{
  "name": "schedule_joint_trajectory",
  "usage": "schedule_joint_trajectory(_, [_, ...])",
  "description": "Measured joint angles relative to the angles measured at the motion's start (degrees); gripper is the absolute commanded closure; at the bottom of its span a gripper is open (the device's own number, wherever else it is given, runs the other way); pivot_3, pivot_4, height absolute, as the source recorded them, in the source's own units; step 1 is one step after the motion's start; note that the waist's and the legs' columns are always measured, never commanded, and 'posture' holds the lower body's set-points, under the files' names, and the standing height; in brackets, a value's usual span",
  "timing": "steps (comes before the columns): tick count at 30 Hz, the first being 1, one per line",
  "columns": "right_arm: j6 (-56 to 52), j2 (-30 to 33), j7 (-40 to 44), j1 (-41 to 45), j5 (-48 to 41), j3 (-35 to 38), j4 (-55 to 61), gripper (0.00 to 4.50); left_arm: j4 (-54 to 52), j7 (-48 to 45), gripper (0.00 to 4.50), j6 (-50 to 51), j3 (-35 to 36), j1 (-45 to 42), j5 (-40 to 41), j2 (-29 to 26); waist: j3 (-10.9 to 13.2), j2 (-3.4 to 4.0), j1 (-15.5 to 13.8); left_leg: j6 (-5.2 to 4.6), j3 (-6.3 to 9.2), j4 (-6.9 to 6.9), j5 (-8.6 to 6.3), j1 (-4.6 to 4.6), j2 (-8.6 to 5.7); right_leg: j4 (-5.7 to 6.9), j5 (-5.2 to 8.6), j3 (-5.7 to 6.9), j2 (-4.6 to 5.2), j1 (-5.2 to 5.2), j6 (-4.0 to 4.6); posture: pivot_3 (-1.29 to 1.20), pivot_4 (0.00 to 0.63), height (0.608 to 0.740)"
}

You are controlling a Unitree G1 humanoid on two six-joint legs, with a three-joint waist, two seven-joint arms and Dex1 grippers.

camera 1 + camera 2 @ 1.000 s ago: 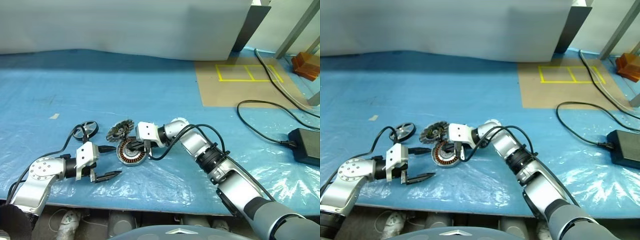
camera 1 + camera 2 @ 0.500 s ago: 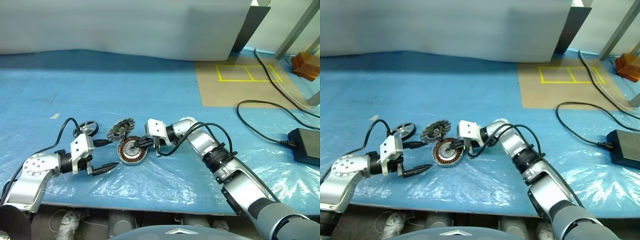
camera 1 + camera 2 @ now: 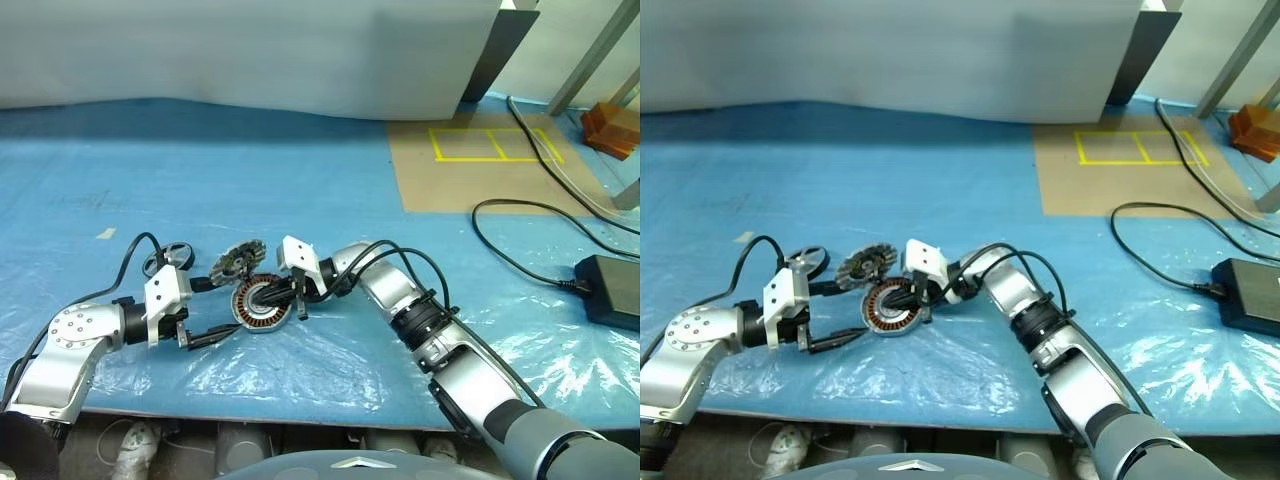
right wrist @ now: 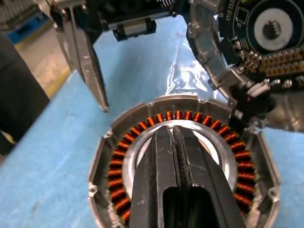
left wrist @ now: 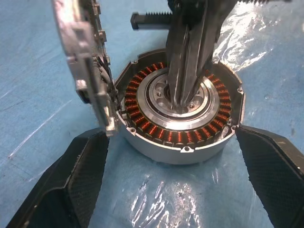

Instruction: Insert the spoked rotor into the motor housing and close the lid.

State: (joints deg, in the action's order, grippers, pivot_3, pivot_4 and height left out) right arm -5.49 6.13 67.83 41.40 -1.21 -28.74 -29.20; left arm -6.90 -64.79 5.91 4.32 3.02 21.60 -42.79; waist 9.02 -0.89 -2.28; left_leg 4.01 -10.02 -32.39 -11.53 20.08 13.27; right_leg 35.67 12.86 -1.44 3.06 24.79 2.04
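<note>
Left wrist view gives us the motor housing sitting on the blue plastic-covered tabletop, its ring of copper coils exposed around a silver centre. Our right pincer comes down from above with its two fingers pressed together, tips in the middle of the housing. We cannot tell whether anything is caught between them. The lid stands tilted on edge, leaning against the housing's rim on one side.

From the head views we see our left pincer just beside the housing, on its left, fingers spread wide apart and holding nothing. In the left wrist view those fingers flank the housing, one to each side, not touching it.

We find the spoked rotor lying flat on the tabletop further left and a little behind, near the left wrist and apart from the housing. A black power brick with its cable lies well off to the right.
</note>
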Motion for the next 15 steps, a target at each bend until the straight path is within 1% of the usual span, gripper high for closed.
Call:
schedule_joint_trajectory(3, [3.5,-0.1,-1.3,0.7,1.5,-0.4,-1.7,4.46,-0.9,0.3,0.07,0.9,0.0,0.0,0.0,0.0,0.0,0.0,-0.1,0.0,0.0,-0.01,0.0,-0.09,0.0,-0.01,0.0,0.0,0.01,-0.12,0.0,0.0,0.15,0.74])
schedule_joint_trajectory(5, [2.8,0.1,-0.8,0.4,0.9,0.2,-1.2,4.46,-1.3,0.6,0.07,1.6,0.0,0.0,0.0,0.0,0.0,0.0,-0.2,-0.01,0.0,-0.03,0.0,-0.06,-0.01,-0.02,0.0,0.0,0.03,-0.14,0.0,0.0,0.15,0.74])
schedule_joint_trajectory(9, [-5.0,2.0,2.2,-1.8,-3.5,3.2,2.9,4.46,-3.2,1.4,0.07,3.4,0.0,0.0,0.3,0.1,0.0,0.0,-0.4,-0.01,0.01,-0.03,0.0,0.01,-0.01,-0.07,0.0,0.03,0.02,-0.11,0.0,0.0,0.15,0.74])
schedule_joint_trajectory(13, [-16.5,5.5,3.9,-3.1,-11.6,8.9,13.4,4.46,-7.5,5.8,0.07,12.2,2.1,-0.5,7.4,2.1,0.0,0.01,-0.4,0.0,0.01,-0.03,0.0,0.14,0.07,-0.04,0.0,0.04,-0.08,0.03,0.0,0.0,0.15,0.74])
schedule_joint_trajectory(15, [-20.4,7.5,3.9,-3.7,-14.4,10.9,19.2,4.46,-10.0,7.6,0.07,15.1,3.8,-0.7,9.8,2.1,0.0,0.0,-0.3,0.01,0.01,-0.01,0.0,0.09,0.1,-0.04,0.0,0.03,-0.13,0.03,0.0,0.0,0.15,0.74])
